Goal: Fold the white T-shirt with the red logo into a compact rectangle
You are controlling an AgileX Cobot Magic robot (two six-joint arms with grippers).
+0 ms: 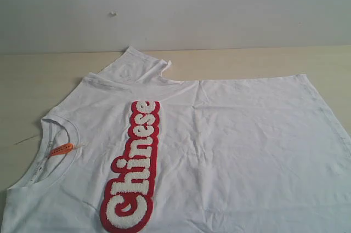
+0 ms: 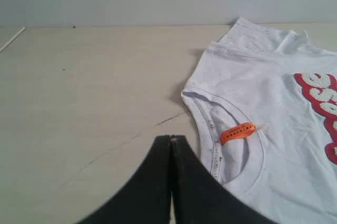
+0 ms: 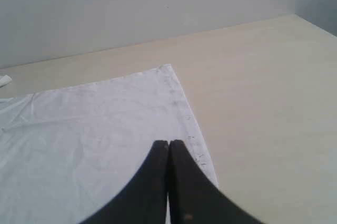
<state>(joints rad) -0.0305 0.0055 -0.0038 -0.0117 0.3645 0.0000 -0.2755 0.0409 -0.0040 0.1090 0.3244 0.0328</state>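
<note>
The white T-shirt [image 1: 230, 145] lies spread flat on the table, collar [image 1: 46, 159] to the left with an orange neck tag [image 1: 62, 149]. Its red logo [image 1: 134, 167] runs as a strip across the chest. One sleeve [image 1: 140, 66] sticks out at the far side. Neither gripper shows in the exterior view. In the left wrist view my left gripper [image 2: 171, 138] is shut and empty, just off the collar [image 2: 210, 129] over bare table. In the right wrist view my right gripper [image 3: 169, 143] is shut and empty above the shirt's hem edge [image 3: 181, 108].
The pale wooden table [image 1: 263, 60] runs back to a grey wall [image 1: 175, 3]. Bare tabletop [image 2: 79, 103] lies to the left of the collar and beyond the hem [image 3: 263, 103]. A thin dark thread [image 2: 168, 119] lies on the table near the collar.
</note>
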